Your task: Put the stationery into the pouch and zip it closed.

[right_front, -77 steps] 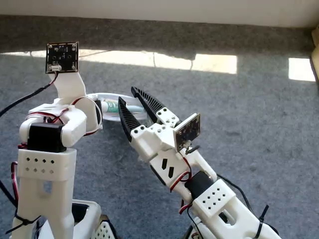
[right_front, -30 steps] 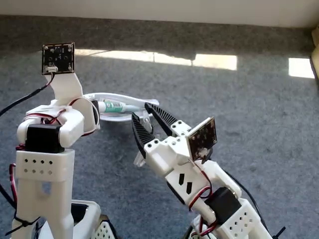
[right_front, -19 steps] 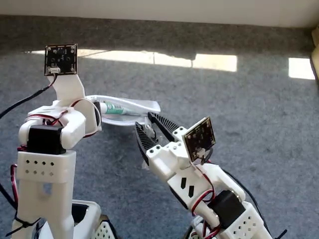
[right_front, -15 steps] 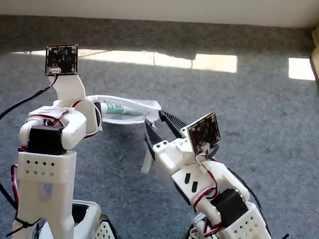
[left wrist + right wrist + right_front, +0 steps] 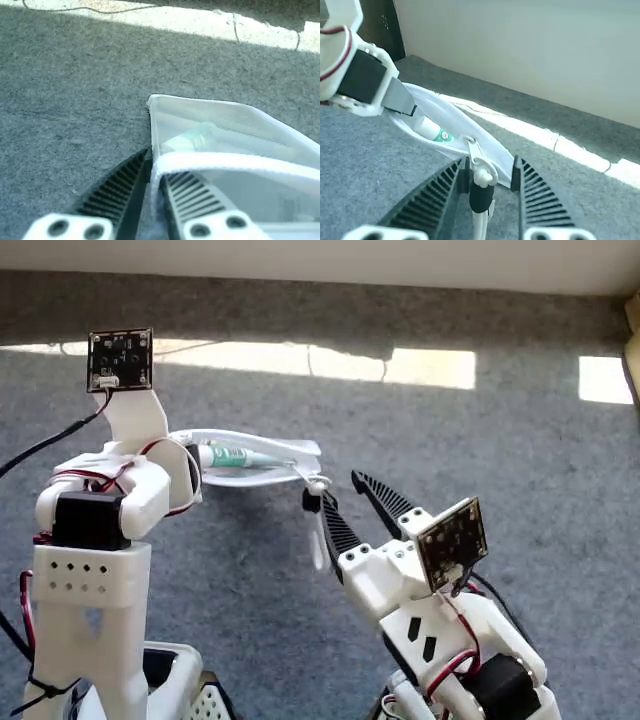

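A clear pouch (image 5: 255, 462) with a white zipper band is held above the grey carpet, a green-labelled tube (image 5: 230, 455) inside it. My left gripper (image 5: 154, 167) is shut on the pouch's (image 5: 225, 130) edge, at its end nearest the left arm; the tube (image 5: 192, 140) shows through the wall. My right gripper (image 5: 338, 490) stands open at the pouch's other end. The zipper pull (image 5: 472, 146) and its black toggle (image 5: 481, 194) with a white cord sit between the right gripper's (image 5: 490, 162) jaws, against one finger (image 5: 437, 195).
Grey carpet (image 5: 500, 440) stretches to the right and in front, with sunlit patches (image 5: 430, 366) near the far wall. The left arm's base (image 5: 90, 600) stands at the near left.
My right gripper has drawn back from around the pouch toward the near right, and the zipper pull with its cord has come along beside it. The left arm has stayed put.
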